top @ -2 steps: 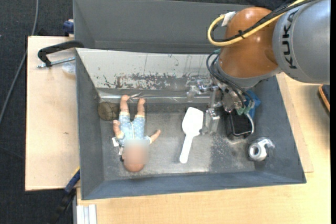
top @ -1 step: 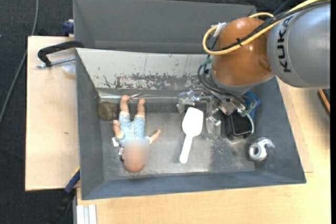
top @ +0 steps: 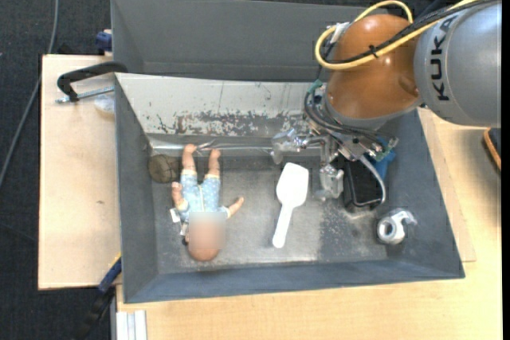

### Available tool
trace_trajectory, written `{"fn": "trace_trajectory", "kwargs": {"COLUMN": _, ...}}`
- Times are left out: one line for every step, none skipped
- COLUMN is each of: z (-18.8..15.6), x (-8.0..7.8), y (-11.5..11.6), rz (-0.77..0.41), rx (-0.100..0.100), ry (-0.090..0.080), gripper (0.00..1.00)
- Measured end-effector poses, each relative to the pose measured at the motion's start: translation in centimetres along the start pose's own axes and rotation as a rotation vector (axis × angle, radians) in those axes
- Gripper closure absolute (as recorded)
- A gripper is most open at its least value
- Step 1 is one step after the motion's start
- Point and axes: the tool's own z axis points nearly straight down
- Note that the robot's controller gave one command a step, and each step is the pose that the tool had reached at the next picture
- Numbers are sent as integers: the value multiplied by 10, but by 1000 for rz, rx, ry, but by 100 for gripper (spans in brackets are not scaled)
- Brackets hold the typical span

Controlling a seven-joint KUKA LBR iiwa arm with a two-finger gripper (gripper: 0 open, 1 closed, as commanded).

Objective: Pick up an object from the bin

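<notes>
Nearest, against the near wall of the bin (top: 287, 275), a doll (top: 199, 207) is seen lying on its back at the left, head towards the near side. A small metal fitting (top: 393, 227) lies alone at the near right. In the middle a white scoop (top: 288, 201) lies flat, handle near and bowl far. Just right of it, a black thing (top: 362, 183) rests on the floor, with a blue piece (top: 386, 155) beyond it.

The claw (top: 331, 171) is lowered to the floor between the scoop's bowl and the black thing, under the orange cover (top: 370, 68). Whether it is open or closed cannot be told, and nothing is seen gripped in it. At the far left, by the doll's feet, a brown ball (top: 162, 168) is found.

The step is judged to be the descent for a grasp, with no thing lifted yet. The black thing or the scoop is taken as the likely target. A firm closing is called for next, then a straight lift clear of the walls.
</notes>
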Motion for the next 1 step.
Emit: {"fn": "trace_trajectory", "kwargs": {"z": 66, "x": -10, "y": 8, "rz": -212, "rx": -7, "ry": 6, "gripper": 0}}
